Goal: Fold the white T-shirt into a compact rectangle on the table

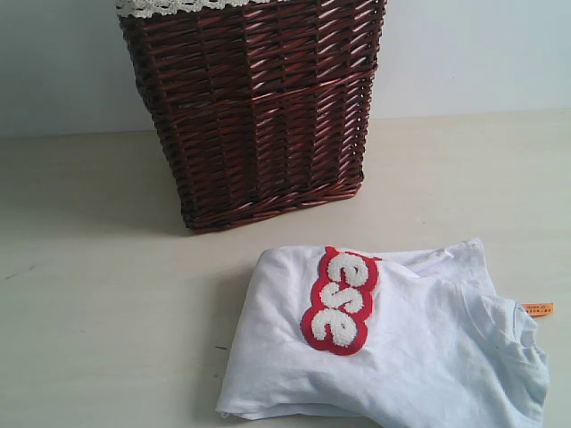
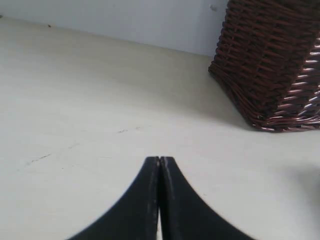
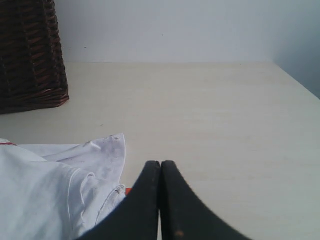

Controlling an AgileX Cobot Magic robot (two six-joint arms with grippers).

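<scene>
The white T-shirt (image 1: 401,348) lies loosely folded on the pale beige table (image 1: 98,294), near the front right, with fuzzy white letters on a red patch (image 1: 342,300) facing up and an orange neck tag (image 1: 539,309) at its right. Neither arm shows in the exterior view. My left gripper (image 2: 160,160) is shut and empty over bare table. My right gripper (image 3: 161,164) is also shut with nothing in it, just beside the white T-shirt (image 3: 50,190), whose collar and a sliver of orange tag (image 3: 128,190) sit close to its black fingers.
A tall dark red-brown wicker basket (image 1: 254,107) with a lace trim stands at the back centre, behind the shirt. It also appears as the basket (image 2: 275,65) in the left wrist view and the basket (image 3: 30,55) in the right wrist view. A pale wall runs behind the table.
</scene>
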